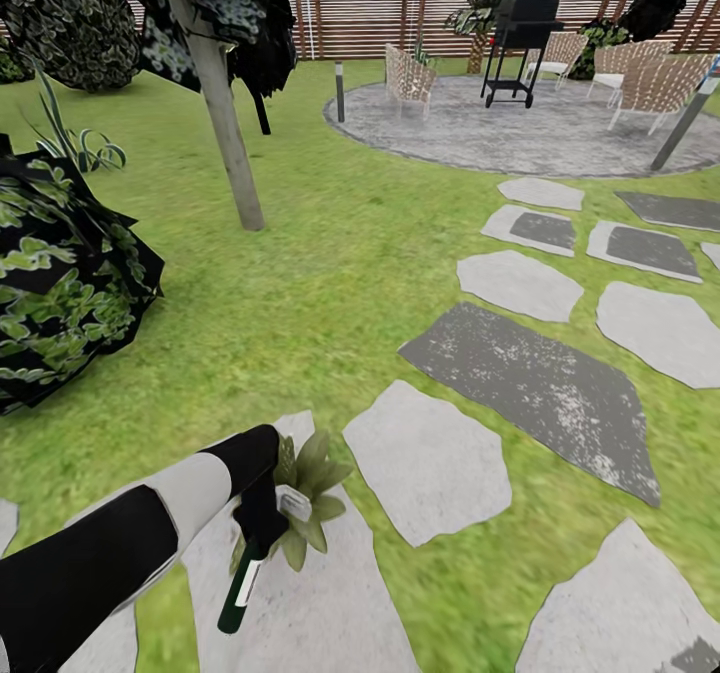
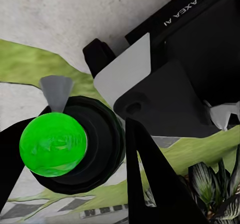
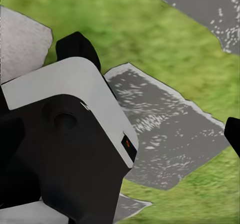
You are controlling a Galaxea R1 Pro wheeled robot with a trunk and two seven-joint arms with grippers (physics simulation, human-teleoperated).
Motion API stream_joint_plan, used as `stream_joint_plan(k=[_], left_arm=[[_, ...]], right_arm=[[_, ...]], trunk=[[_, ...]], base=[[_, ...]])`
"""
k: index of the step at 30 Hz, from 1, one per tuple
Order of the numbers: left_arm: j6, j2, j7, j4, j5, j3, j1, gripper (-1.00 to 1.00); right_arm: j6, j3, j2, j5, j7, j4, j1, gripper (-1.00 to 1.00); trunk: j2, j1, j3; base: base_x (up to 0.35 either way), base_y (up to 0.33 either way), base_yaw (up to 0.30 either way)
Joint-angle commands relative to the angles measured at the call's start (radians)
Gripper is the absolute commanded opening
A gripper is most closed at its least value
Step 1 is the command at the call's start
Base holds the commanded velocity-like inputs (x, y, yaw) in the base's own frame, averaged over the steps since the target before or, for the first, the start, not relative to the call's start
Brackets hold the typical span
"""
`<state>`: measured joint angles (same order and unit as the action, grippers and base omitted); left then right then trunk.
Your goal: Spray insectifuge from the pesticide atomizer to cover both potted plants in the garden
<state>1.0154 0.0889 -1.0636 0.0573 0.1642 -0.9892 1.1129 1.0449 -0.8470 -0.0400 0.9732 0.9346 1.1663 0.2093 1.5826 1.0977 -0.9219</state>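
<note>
So the left gripper (image 1: 262,525) has its jaws clenched around the pesticide atomizer (image 1: 240,588), bottle hanging down right over a potted plant (image 1: 308,488) on a pale stepping stone (image 1: 300,613). Right gripper (image 3: 150,114): can't tell its jaws. Beyond that plant it's lawn (image 1: 330,283), then a paved circle (image 1: 560,138) with a grill (image 1: 522,38) by the fence (image 1: 360,23).

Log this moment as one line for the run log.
left tool: holding atomizer, nozzle end at plant | plant: on stepping stone | right tool: over lawn and stones, state unclear
</note>
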Motion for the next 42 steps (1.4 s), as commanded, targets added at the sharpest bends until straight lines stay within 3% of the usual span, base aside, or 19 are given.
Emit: stream_joint_plan(k=[1,19,35,42], left_arm=[[0.005,0.0,-0.009,0.001,0.011,0.003,0.001,-1.0],[0.006,0.003,-0.01,-0.002,0.012,0.003,0.007,-1.0],[0.005,0.003,-0.009,-0.003,0.007,0.007,-0.008,-1.0],[0.005,0.001,-0.009,-0.001,0.005,0.011,-0.07,-1.0]], right_arm=[[0.002,-0.001,0.0,0.009,0.01,0.001,0.001,1.0],[0.002,-0.001,0.001,0.01,0.01,0.002,0.001,1.0],[0.002,-0.001,0.0,0.01,0.009,0.0,0.001,1.0],[0.002,-0.001,0.0,0.01,0.009,0.001,0.001,1.0]], trunk=[[0.0,0.0,-0.001],[0.0,0.0,-0.001],[0.0,0.0,-0.007],[0.0,0.0,-0.013]], base=[[0.176,0.0,0.0],[0.056,-0.051,0.0],[0.0,-0.018,0.093],[0.0,0.0,0.145]])
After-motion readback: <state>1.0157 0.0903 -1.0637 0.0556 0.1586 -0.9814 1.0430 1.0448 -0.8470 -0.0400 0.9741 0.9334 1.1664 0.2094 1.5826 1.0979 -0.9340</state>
